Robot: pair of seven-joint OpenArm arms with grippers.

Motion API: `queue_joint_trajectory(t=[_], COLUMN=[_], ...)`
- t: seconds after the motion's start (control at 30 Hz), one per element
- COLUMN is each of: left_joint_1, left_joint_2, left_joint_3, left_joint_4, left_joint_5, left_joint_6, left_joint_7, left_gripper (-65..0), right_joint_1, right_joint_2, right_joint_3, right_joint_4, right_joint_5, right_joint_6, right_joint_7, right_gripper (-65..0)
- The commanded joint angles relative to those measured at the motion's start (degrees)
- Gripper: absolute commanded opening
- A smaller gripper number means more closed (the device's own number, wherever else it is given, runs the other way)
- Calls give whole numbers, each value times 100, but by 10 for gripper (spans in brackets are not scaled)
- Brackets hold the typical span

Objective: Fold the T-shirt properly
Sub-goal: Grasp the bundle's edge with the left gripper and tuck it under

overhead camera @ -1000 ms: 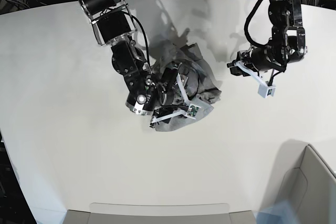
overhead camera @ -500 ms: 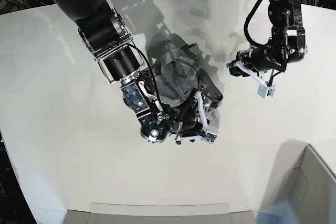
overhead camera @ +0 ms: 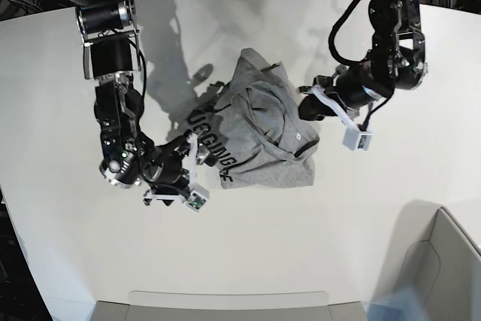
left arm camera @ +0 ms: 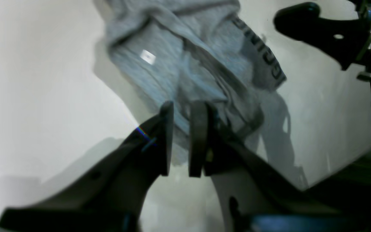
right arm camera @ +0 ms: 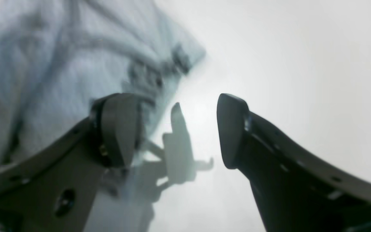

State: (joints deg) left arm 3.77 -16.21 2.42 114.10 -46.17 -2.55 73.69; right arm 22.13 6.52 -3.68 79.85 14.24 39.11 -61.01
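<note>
Left end effector (left arm camera: 180,141) nearly closed, empty, fabric just beyond its tips. Right end effector (right arm camera: 175,129) spread wide, empty, beside the lettered hem. T-shirt (overhead camera: 259,129) crumpled mid-worktop (overhead camera: 391,208), slightly toward the far edge. Soft, light, limp: likely to sag and slide; best pinched at hem corners or shoulders.

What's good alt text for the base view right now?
A crumpled grey T-shirt with black lettering lies mid-table between two robot arms. The right gripper, jaws wide open, sits at its lettered edge; the left gripper, jaws nearly together, reaches its opposite edge.
</note>
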Motion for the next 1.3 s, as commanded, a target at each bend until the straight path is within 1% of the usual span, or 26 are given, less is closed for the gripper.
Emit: queue_joint_trajectory(t=[0.0, 0.07, 0.13, 0.27, 0.33, 0.4, 0.5, 0.6, 0.73, 0.87, 1.13, 1.27], left_joint_1=[-74, -74, -74, -74, -74, -74, -74, -65, -74, -188, -285, -364], left_joint_2=[-19, -19, -19, -10, -10, 8, 175, 262, 271, 271, 271, 271], left_joint_3=[229, 607, 783, 888, 915, 1020, 1020, 1020, 1046, 1020, 1055, 1064], left_joint_4=[84, 84, 75, 67, -13, -153, -285, -417, -628, -1112, -1252, -1674], left_joint_5=[-73, -64, -64, -29, 182, 463, 666, 674, 666, 657, 639, 666], left_joint_6=[57, 66, 74, 83, 83, 83, 83, 83, 83, 83, 74, 74], left_joint_7=[-6, -42, -50, -59, -50, 20, 20, 20, 20, 20, 20, 11], left_gripper=[-544, -544, -544, -543, -531, -490, -450, -449, -446, -447, -448, -448], right_joint_1=[-28, -424, -749, -1286, -1461, -1584, -1646, -1655, -1646, -1646, -1646, -1646], right_joint_2=[126, 372, 556, 723, 732, 732, 715, 688, 671, 671, 671, 671], right_joint_3=[127, 381, 592, 874, 944, 970, 970, 962, 944, 944, 944, 944], right_joint_4=[230, 485, 661, 916, 995, 1030, 1021, 1021, 1021, 1021, 1012, 1012], right_joint_5=[75, 75, 84, 84, 84, 75, 75, 75, 101, 84, 84, 75], right_joint_6=[89, 89, 89, 89, 89, 89, 89, 89, 89, 89, 89, 89], right_joint_7=[40, 22, 22, 31, 31, 31, 40, 40, 40, 40, 40, 40], right_gripper=[-276, -276, -276, -276, -276, -276, -276, -276, -276, -276, -276, -276])
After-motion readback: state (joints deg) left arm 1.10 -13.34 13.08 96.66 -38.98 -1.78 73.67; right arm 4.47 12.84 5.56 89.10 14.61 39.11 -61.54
